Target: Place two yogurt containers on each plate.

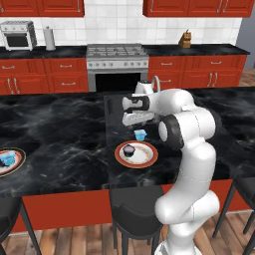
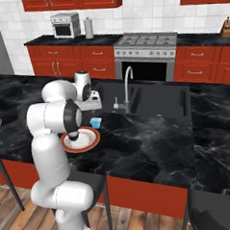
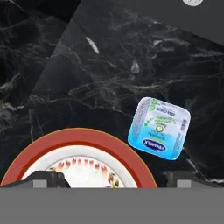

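While the gripper [image 3: 112, 179] hangs above the black marble counter [image 1: 60, 144] with its two dark fingertips [image 3: 49, 179] spread wide and nothing between them, one tip sits over the near plate [image 3: 26, 162] and the other over bare stone. Just beyond that plate's red-orange rim, on the counter and not touching it, stands a light blue yogurt tub [image 3: 159, 127], lid up; the lid is nearly square, turned askew, its corners pointing diagonally in the hand view. A dark round tub [image 1: 129, 150] rests on the plate's pale centre. Well off to the left, a second plate [image 1: 15, 164] carries another blue tub [image 1: 7, 159].
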